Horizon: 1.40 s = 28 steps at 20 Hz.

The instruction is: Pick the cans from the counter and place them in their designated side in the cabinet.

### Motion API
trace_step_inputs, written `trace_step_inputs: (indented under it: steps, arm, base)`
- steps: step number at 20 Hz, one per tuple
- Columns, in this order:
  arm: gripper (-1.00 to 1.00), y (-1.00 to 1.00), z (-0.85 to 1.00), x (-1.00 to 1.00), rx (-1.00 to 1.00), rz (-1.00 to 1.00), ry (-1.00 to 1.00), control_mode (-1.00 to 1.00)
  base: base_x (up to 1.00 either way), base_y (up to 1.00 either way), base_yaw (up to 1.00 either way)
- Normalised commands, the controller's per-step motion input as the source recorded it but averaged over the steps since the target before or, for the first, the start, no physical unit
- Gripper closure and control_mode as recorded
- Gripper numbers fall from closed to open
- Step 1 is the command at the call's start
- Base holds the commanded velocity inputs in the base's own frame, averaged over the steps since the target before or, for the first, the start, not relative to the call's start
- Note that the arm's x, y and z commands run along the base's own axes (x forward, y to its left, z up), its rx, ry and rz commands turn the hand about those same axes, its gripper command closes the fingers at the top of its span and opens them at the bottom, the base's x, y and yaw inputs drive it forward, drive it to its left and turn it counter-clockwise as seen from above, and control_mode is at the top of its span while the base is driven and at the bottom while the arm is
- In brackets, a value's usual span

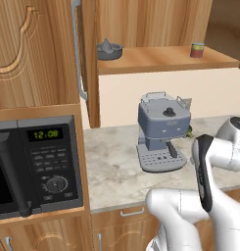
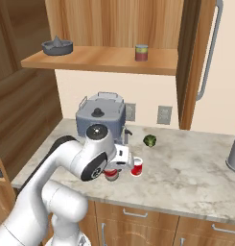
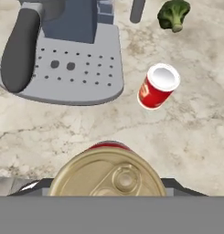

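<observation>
Fingers (image 2: 111, 174): you can't see the tips, so no call on whether they're clamped on the dark red can (image 3: 109, 171), which sits right under the hand with its gold pull-tab lid facing you. Arm's folded low over the counter (image 2: 195, 168), wrist pointing down. Bright red can (image 3: 158, 87) stands just beside it, near the coffee machine (image 1: 160, 130). Right base view adds broccoli (image 2: 149, 141) and a greenish can (image 2: 141, 52) on the cabinet (image 2: 104, 60) shelf.
</observation>
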Motion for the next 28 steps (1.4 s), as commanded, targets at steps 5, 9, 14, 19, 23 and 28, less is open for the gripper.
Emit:
trace_step_inputs:
  steps: [5,9,14,19,23,28]
  arm:
    - [1.00,0.00,0.52,-0.19,-0.03,0.02,-0.14,-1.00]
    - [1.00,0.00,0.59,-0.01,-0.01,0.03,-0.10,-1.00]
    - [1.00,0.00,0.59,-0.14,-0.01,0.03,-0.07,-1.00]
    - [1.00,0.03,0.61,-0.21,-0.02,0.01,-0.02,-1.00]
    - [1.00,0.06,0.62,-0.21,-0.02,0.01,-0.02,-1.00]
    - [1.00,0.06,0.59,-0.20,-0.01,0.02,-0.10,-1.00]
  base:
    - [0.00,0.00,0.00]
    - [0.00,0.00,0.00]
    - [0.00,0.00,0.00]
    - [0.00,0.00,0.00]
    - [0.00,0.00,0.00]
    - [0.00,0.00,0.00]
